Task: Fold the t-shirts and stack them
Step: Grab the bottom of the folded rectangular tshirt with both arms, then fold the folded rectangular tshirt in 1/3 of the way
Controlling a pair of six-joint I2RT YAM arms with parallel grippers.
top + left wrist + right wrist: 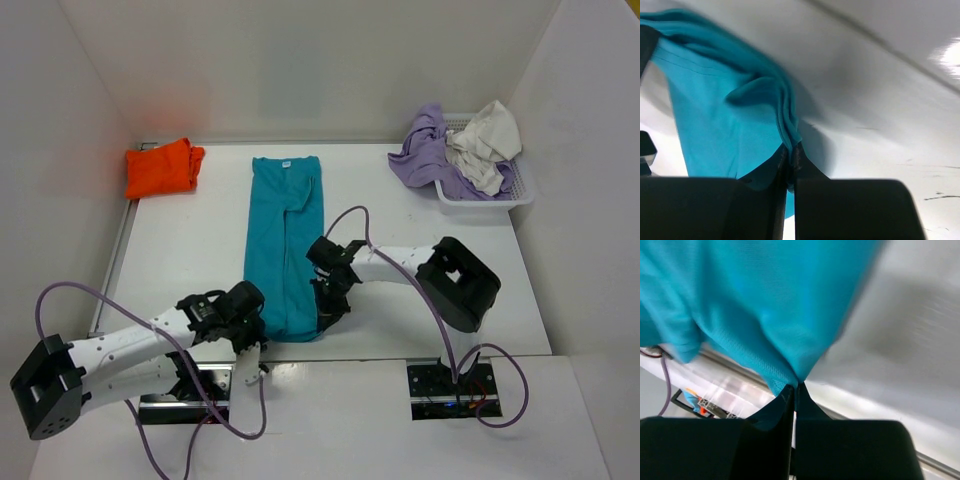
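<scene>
White tabletop (420, 300), centre frame: left gripper (791, 160) and right gripper (796, 386) each pinch the teal t-shirt (285, 230) hem, likely to fold it toward the collar.

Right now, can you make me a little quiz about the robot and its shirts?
1. True or false: the orange t-shirt lies in the basket.
2. The left pincer and the right pincer are both shut on which shirt? A orange, B teal, C off-white.
3. How many shirts are piled in the basket?
Key: 1 false, it lies on the table. 2 B, the teal t-shirt. 3 two, the lavender t-shirt and the off-white t-shirt.
</scene>
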